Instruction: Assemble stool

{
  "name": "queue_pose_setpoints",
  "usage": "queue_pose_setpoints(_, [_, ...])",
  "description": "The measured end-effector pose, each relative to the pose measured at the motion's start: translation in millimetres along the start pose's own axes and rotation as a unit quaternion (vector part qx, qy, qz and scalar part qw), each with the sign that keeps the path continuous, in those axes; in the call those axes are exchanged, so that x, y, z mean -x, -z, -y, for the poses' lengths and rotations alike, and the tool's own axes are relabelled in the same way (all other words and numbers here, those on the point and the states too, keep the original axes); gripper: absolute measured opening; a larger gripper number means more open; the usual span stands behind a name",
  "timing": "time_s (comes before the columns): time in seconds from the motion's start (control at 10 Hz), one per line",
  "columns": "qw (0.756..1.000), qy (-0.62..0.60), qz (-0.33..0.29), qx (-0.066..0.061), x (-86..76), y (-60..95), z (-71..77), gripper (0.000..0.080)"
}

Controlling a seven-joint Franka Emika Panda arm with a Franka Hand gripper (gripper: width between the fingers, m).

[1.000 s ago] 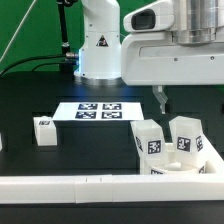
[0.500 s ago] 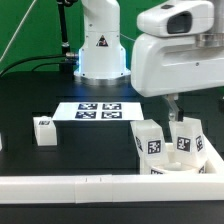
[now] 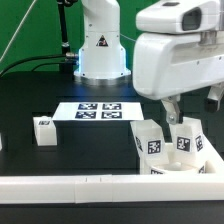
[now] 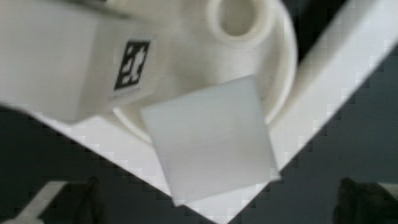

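Note:
The stool's round white seat (image 3: 178, 164) lies at the exterior view's right, against the border wall. Two white block legs stand upright on it, one (image 3: 150, 140) nearer the middle and one (image 3: 187, 135) further right, both tagged. A third leg (image 3: 44, 130) lies loose at the left. My gripper (image 3: 192, 106) hangs open just above the right-hand leg, fingers apart and holding nothing. In the wrist view the seat (image 4: 270, 60), a tagged leg (image 4: 98, 70) and a leg's plain face (image 4: 214, 140) fill the picture, with the gripper (image 4: 214, 205) open over them and dark fingers (image 4: 50, 205) at the edges.
The marker board (image 3: 100, 110) lies flat mid-table in front of the robot base (image 3: 98, 45). A long white border wall (image 3: 80, 186) runs along the front and turns up at the right. A small white piece (image 3: 1, 142) shows at the far left edge.
The gripper has turned in place, staying over the right-hand leg on the seat. It has stayed open. The parts have not moved.

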State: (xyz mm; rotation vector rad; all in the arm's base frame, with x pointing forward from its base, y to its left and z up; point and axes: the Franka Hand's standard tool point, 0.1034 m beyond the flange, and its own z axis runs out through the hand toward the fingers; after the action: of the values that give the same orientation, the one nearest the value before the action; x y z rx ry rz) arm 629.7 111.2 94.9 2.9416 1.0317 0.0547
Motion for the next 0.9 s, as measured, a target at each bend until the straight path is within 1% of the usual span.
queue_pose_setpoints(0.1, [1.000, 0.006, 0.001, 0.001, -1.2, -5.2, 3.7, 0.0649])
queue_pose_setpoints(0.2, [1.000, 0.009, 0.001, 0.003, -0.3, -10.0, 2.6, 0.0649])
queue_pose_setpoints(0.3, [1.000, 0.010, -0.002, 0.008, -0.7, -16.1, 0.1, 0.0649])
queue_pose_setpoints(0.5, [1.000, -0.005, -0.005, 0.010, -1.2, -16.9, -0.7, 0.0649])
queue_pose_setpoints(0.6, [1.000, -0.021, -0.005, 0.009, -0.9, -17.2, -0.9, 0.0560])
queue_pose_setpoints(0.7, [0.998, -0.063, -0.005, 0.009, -0.9, -17.3, -0.9, 0.0378])
queue_pose_setpoints(0.8, [0.994, -0.107, -0.005, 0.009, -0.9, -17.3, -1.0, 0.0344])
queue_pose_setpoints(0.9, [0.991, -0.131, -0.006, 0.009, -0.9, -17.2, -1.0, 0.0344])
